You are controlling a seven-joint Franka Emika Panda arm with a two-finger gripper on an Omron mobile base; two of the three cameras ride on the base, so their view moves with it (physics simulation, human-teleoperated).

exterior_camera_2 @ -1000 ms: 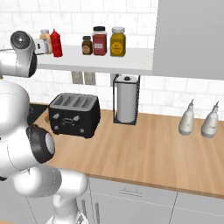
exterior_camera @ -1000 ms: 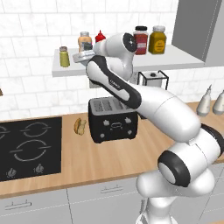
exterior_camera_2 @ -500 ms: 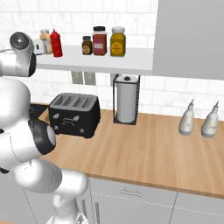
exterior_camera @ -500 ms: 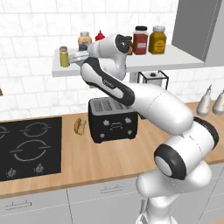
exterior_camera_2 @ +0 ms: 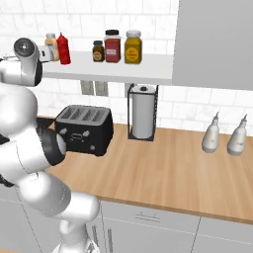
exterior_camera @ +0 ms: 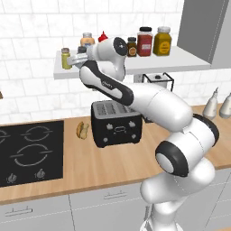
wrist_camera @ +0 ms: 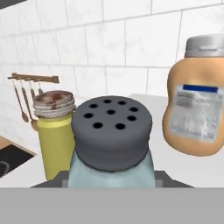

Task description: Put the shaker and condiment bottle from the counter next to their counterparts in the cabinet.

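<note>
Shaker [wrist_camera: 111,144]: pale blue-grey translucent cylinder body, matte dark grey domed cap punched with round holes. It sits dead centre in the hand view, right up against the camera, between the finger tips. The gripper [exterior_camera: 81,57] is clamped on it, jaws pressed to its sides, held up at shelf level above the left part of the cabinet [exterior_camera: 135,67], a flat pale grey-white board on the tiled wall.

Just beside the shaker on the shelf: olive-green shaker [wrist_camera: 54,133], yellowish-green glossy cylinder with a silver cap speckled brown, standing upright to its left in the hand view. To its right, the peach-orange bottle [wrist_camera: 199,103], rounded, smooth, with a white-and-blue label and pale grey ribbed cap. Whether the held shaker touches the board can't be told.

Condiment bottle [exterior_camera_2: 63,48]: bright red, glossy, pointed nozzle, upright on the shelf next to the peach-orange bottle, near the gripper. Further along the shelf three jars [exterior_camera_2: 112,46]: a small dark one, a red one with a dark lid, a mustard-yellow one.

Counter [exterior_camera_2: 173,173]: light-brown wood grain. On it a black boxy toaster [exterior_camera: 116,122], a wire-framed paper towel holder [exterior_camera_2: 142,112], two grey teardrop bottles [exterior_camera_2: 225,136]. Black glass hob [exterior_camera: 29,151] at the left, a hot dog [exterior_camera: 82,130] beside the toaster.
</note>
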